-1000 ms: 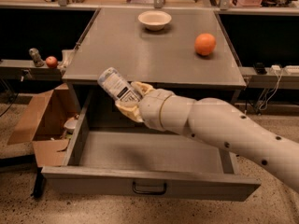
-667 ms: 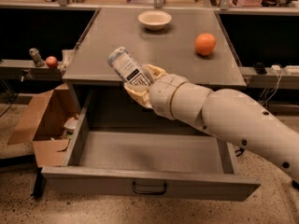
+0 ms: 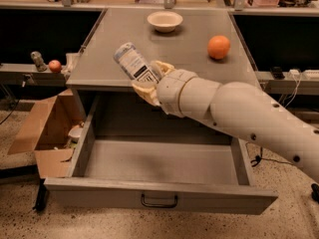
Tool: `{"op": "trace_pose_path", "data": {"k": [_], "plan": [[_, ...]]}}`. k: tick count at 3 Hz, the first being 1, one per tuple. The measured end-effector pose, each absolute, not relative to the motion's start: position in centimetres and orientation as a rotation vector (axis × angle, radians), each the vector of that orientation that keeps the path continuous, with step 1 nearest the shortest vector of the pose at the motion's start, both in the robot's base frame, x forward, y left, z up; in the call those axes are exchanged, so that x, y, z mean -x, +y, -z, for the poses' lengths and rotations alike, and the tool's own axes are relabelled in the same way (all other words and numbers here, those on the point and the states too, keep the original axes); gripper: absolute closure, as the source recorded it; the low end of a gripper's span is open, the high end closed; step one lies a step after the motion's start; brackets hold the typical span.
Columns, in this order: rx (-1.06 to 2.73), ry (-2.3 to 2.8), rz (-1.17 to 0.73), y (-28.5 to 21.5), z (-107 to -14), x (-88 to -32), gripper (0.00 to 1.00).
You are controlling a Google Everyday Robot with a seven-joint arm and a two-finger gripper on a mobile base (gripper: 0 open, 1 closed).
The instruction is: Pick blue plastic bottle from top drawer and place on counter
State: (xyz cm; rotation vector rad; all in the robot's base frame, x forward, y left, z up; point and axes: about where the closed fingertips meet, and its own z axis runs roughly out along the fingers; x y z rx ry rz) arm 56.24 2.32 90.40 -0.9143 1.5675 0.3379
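Observation:
My gripper (image 3: 149, 81) is shut on the blue plastic bottle (image 3: 132, 61), a small clear bottle with a pale label, held tilted with its free end up and to the left. It hangs over the front left part of the grey counter (image 3: 119, 39), about a hand's width above the surface. The top drawer (image 3: 159, 195) is pulled wide open below, its floor bare, with a dark bar handle at the centre of its front panel. My white arm (image 3: 239, 113) reaches in from the right, across the drawer.
A white bowl (image 3: 165, 20) sits at the back of the counter and an orange (image 3: 219, 47) at its right. An open cardboard box (image 3: 47, 128) stands on the floor left of the drawer. A small red ball (image 3: 55, 65) lies on a left shelf.
The gripper has lifted the bottle up out of the drawer area and moved it forward and right, over the counter's front edge.

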Motion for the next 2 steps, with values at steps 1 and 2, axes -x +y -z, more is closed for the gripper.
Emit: {"op": "trace_pose_path", "data": {"k": [1,2], "plan": [[0.89,1.568,-0.314,1.8,-92.7,-60.3,1.0],[0.867,1.588,-0.312,1.9,-93.6,-65.0,1.0]]}}
